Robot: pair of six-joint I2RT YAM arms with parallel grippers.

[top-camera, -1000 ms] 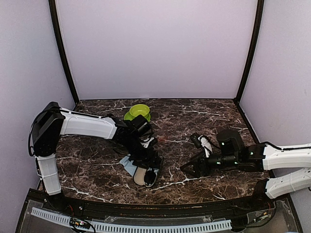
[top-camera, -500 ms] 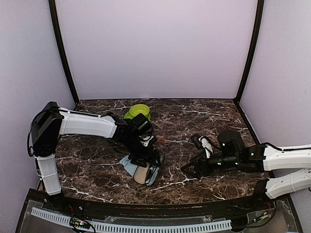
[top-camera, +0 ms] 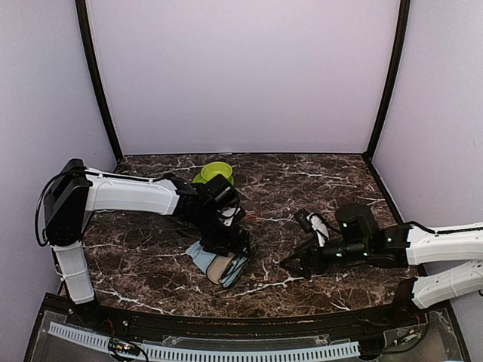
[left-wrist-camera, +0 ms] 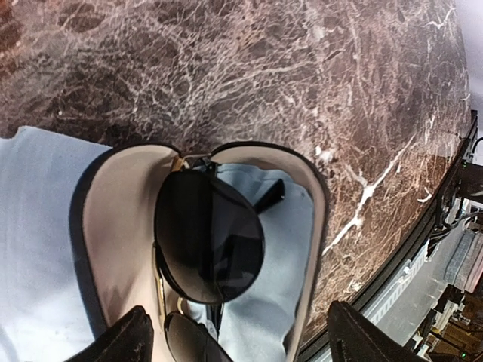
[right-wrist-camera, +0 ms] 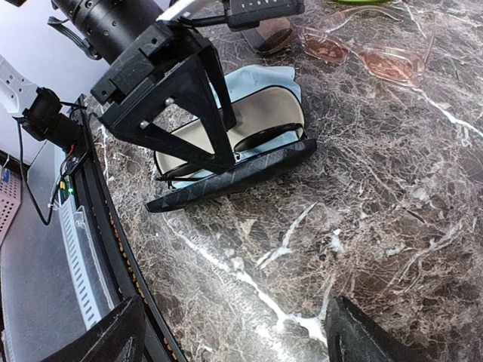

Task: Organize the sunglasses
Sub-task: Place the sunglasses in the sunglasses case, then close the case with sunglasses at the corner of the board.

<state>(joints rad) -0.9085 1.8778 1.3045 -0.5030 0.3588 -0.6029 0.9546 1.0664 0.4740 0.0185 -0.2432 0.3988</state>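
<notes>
Left wrist shows dark sunglasses (left-wrist-camera: 210, 234) inside case (left-wrist-camera: 113, 226); right wrist, reddish-brown sunglasses (right-wrist-camera: 355, 54).

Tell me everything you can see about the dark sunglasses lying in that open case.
The dark sunglasses have round, glossy near-black lenses in a thin wire frame, gold-tinted at the bridge, with a black temple tip showing. They lie folded inside the open case, resting on its beige lining and a pale blue cloth. Nothing grips them.
</notes>
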